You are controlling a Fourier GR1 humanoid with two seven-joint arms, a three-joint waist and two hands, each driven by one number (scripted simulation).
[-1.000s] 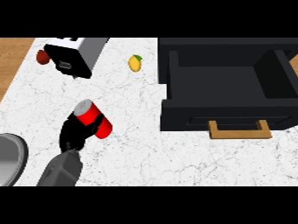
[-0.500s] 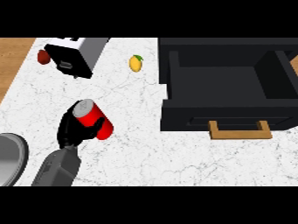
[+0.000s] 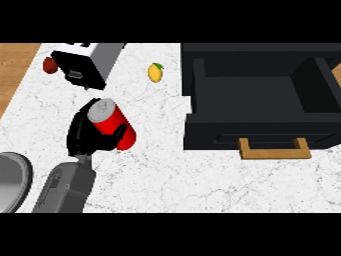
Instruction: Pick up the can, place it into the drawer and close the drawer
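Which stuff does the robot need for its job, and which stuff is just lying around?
Needed: red can, held by the left robot hand; open black drawer.
Just lying around: toaster, small yellow fruit, dark red thing beside the toaster.

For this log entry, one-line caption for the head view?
Left hand curled round red can above white marble counter, left of open black drawer.

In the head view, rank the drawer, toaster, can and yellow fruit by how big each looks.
1. drawer, by far the largest.
2. toaster.
3. can, partly hidden by the left hand curled round it and lifted nearer the camera, so its rank against the toaster is unsure.
4. yellow fruit, smallest.
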